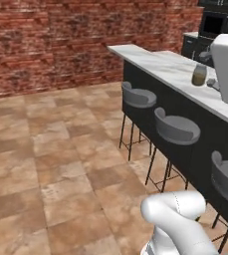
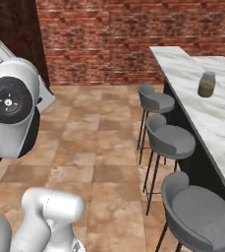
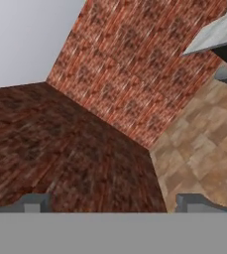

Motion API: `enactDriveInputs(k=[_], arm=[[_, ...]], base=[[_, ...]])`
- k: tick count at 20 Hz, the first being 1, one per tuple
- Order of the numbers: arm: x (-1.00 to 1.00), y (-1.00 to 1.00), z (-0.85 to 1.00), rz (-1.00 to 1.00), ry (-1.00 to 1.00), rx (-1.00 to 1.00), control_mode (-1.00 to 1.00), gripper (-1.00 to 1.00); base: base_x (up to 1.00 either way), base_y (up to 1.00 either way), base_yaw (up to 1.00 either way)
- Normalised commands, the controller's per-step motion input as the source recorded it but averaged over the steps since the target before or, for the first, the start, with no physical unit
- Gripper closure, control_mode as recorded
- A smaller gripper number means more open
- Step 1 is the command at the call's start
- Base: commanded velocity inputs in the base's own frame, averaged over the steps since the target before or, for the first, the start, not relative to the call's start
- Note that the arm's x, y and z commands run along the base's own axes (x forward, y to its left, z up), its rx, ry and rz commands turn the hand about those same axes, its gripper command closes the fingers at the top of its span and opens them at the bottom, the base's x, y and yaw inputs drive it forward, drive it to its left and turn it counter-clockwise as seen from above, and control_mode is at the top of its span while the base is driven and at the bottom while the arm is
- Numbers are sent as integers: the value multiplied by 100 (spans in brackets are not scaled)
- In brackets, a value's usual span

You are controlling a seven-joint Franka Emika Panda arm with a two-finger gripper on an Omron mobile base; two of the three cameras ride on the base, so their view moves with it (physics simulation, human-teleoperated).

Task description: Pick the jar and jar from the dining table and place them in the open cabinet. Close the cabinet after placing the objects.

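Hand (image 3: 113, 203): fully open, empty, aimed at brick wall corner.
Jar (image 2: 207, 84): olive-yellow filling, upright on bench (image 2: 182, 69), 2 o'clock in right base view.
Stools (image 2: 170, 140): along bench edge.

We see a long marble bench (image 1: 160, 62) with a dark base running away from us. A jar (image 1: 199, 75) of olive-yellow filling stands upright on it. Three grey stools (image 1: 175, 129) line the bench's near side, on brown floor tiles (image 1: 51, 164).
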Motion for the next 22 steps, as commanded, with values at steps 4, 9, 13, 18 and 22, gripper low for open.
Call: enactDriveInputs(k=[4, 9, 13, 18, 22], arm=[[0, 0, 0, 0, 0, 0, 100, -100], [0, 0, 0, 0, 0, 0, 100, -100], [0, 0, 0, 0, 0, 0, 100, -100], [0, 0, 0, 0, 0, 0, 100, -100], [0, 0, 0, 0, 0, 0, 100, -100]], base=[[72, 55, -29], [58, 57, -34], [48, 61, -37], [38, 66, -40], [33, 64, -41]])
